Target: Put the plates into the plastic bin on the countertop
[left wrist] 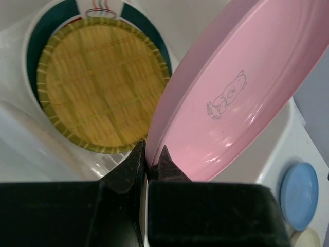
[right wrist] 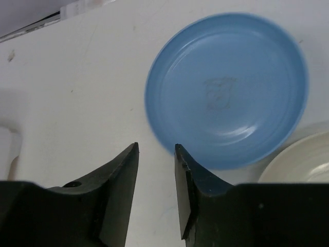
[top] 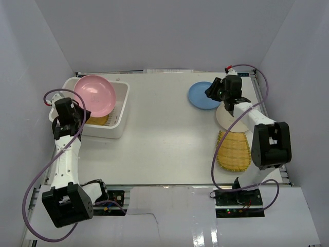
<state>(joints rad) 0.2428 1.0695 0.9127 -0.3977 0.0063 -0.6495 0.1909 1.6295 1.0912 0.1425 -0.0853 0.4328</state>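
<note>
Left fingers (left wrist: 131, 167) pinch pink plate (left wrist: 231, 98) rim, above bin (top: 114, 129).

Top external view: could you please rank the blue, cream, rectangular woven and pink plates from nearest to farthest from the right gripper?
1. blue plate, right beside the right gripper, at the far right.
2. cream plate, just behind it, towards the arm bases.
3. rectangular woven plate, closer still to the bases.
4. pink plate, far left, above the plastic bin.

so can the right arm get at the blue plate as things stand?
Probably yes. The right arm has its jaws apart and empty right at the rim of the blue plate, with only bare countertop around them. The cream plate sits off to one side, not in the way.
</note>
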